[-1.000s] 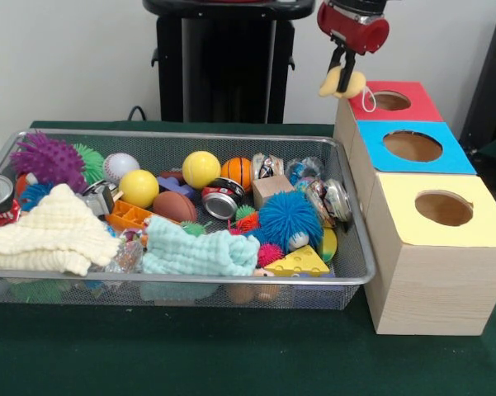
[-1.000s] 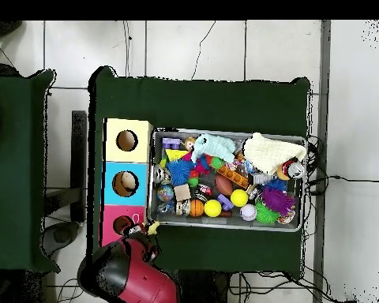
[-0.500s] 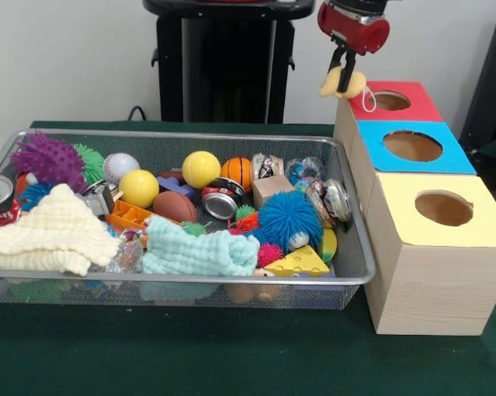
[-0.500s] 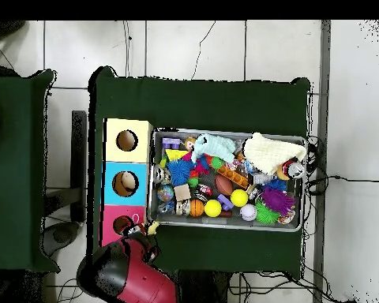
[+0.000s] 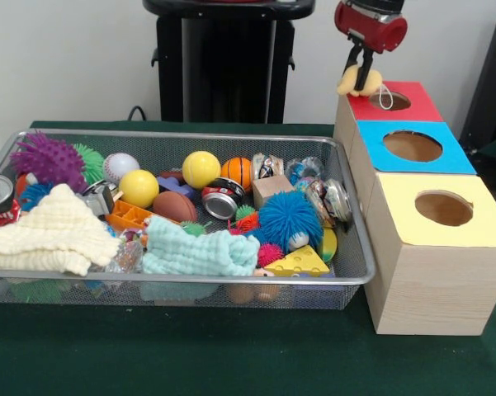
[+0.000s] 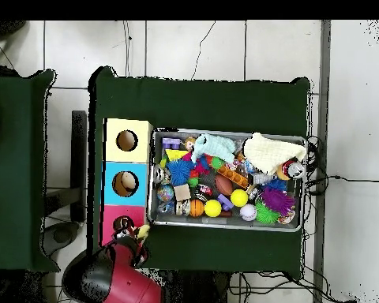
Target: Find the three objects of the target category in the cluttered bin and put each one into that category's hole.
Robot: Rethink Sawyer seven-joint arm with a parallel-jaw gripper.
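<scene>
The gripper (image 5: 362, 76) hangs above the left edge of the red-topped box (image 5: 413, 104), pinching a small pale yellow toy (image 5: 359, 81) between its dark fingers. A thin white loop of string (image 5: 383, 97) dangles from the toy over the rim of the red box's hole (image 5: 391, 100). In the overhead view the toy (image 6: 143, 231) sits just beside that hole (image 6: 123, 224), off to its right.

Nearer than the red box stand the blue-topped box (image 5: 421, 147) and the yellow-topped box (image 5: 442, 210), each with a round hole in its top, all three in a row on the green counter (image 5: 231, 355).

To their left lies the wire mesh bin (image 5: 347, 276), crowded with clutter: a purple spiky ball (image 5: 45, 158), two yellow balls (image 5: 200, 168), a small basketball (image 5: 238, 171), a toy football (image 5: 174, 205), a blue fuzzy ball (image 5: 287, 218), a yellow cheese wedge (image 5: 297, 263), a teal cloth (image 5: 194, 252) and a cream cloth (image 5: 54, 231).
</scene>
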